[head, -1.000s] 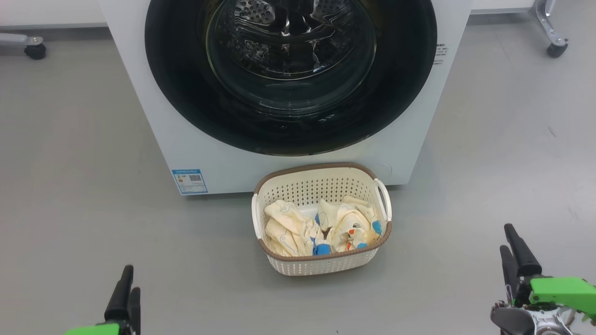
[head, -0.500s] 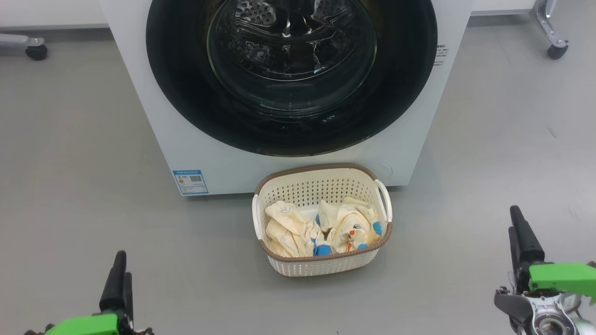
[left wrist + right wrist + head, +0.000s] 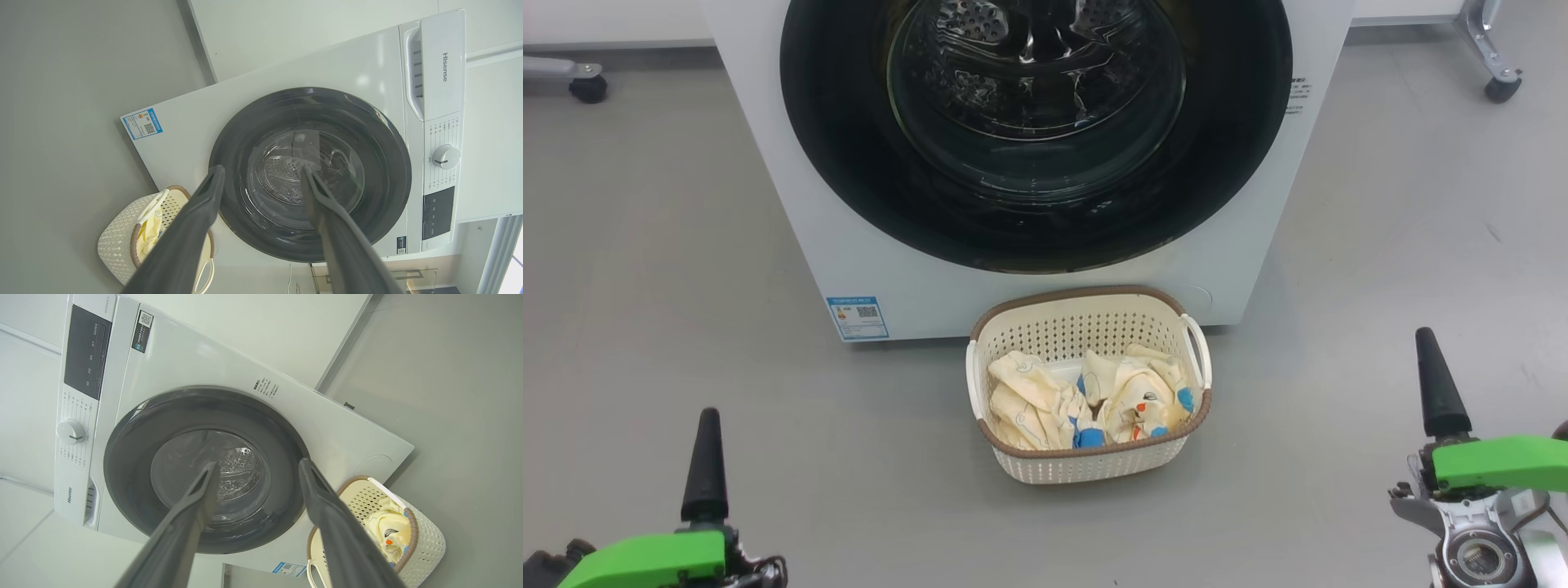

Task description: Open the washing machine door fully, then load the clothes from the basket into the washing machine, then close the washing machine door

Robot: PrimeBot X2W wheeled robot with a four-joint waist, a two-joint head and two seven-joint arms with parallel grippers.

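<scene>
Down left, the dark-fingered left gripper (image 3: 707, 433) hangs spread, the glossy black-rimmed round glass door (image 3: 1225, 163) sits shut on the big white washing machine (image 3: 849, 261), the cream perforated plastic basket (image 3: 1086, 469) before it holds pale yellow clothes (image 3: 1029, 400), and the right gripper (image 3: 1429, 359) hangs spread.

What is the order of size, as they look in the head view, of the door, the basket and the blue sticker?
1. door, though cut off at the top
2. basket
3. sticker
</scene>
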